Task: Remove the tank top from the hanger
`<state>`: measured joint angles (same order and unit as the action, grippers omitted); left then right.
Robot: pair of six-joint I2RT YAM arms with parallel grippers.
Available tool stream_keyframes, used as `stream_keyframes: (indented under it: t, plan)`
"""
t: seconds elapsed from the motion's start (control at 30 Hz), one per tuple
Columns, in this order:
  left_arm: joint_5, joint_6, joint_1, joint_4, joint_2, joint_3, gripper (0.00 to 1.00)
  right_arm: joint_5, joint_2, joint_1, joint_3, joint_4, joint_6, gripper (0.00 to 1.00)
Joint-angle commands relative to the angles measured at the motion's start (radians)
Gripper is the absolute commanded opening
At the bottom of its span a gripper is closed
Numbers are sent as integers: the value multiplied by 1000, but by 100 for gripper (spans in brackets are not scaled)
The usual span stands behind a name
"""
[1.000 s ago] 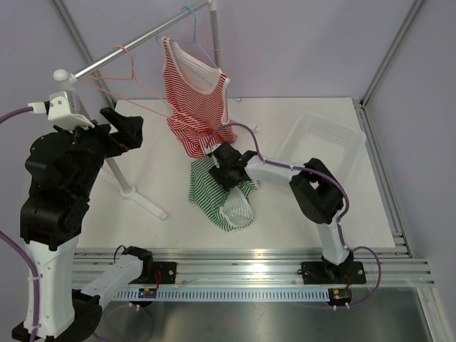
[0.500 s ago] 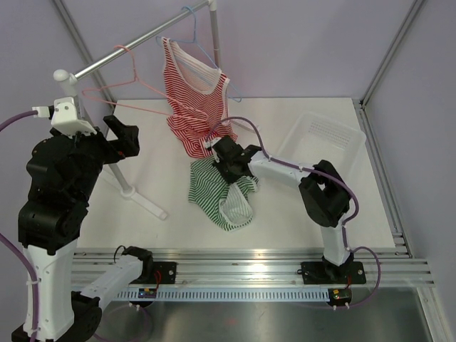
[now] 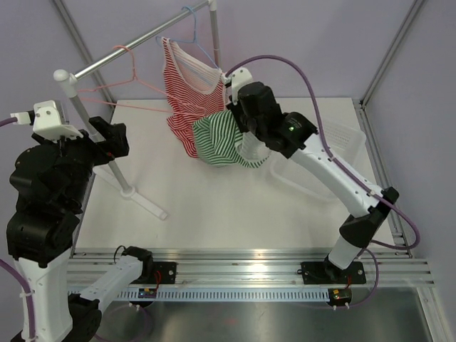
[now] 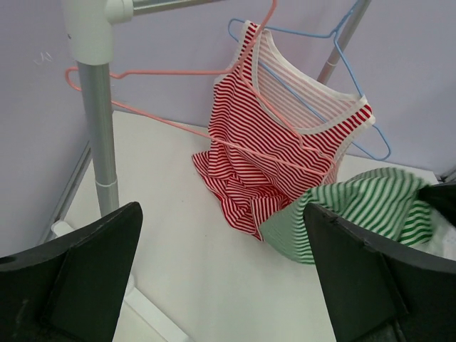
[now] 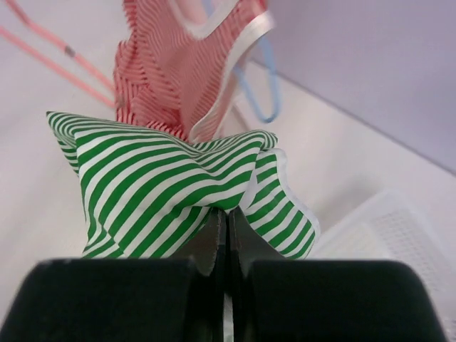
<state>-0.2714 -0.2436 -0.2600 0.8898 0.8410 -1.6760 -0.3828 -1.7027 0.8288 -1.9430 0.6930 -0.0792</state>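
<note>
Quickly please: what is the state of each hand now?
Left hand: open, holding nothing.
Right hand: closed on the green striped tank top.

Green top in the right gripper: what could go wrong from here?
1. The right gripper pinches only a small fold of the green top; it could slip out before reaching the basket.
2. The green top hangs close beside the red top; a swing could snag it.
3. The left gripper is open and off the red top, so nothing steadies it.

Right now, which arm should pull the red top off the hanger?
Left. The left pincer is open, empty and faces the red top; the right pincer is shut on the green top.
</note>
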Motion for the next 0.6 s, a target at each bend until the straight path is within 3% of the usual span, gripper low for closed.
stream_keyframes:
  t: [0.0, 0.13, 0.27, 0.57]
  plan:
    - [-60, -3, 2, -38, 23, -57, 99, -201, 63, 6, -124, 33, -111, 0]
    - [-40, -11, -1, -43, 35, -96, 99, -358, 100, -3, -152, 48, -168, 0]
    - [-25, -5, -8, -43, 52, -114, 99, -475, 121, -104, -131, 42, -211, 0]
    - [52, -26, -42, -42, 105, -174, 99, -292, 146, -408, 24, 11, -27, 0]
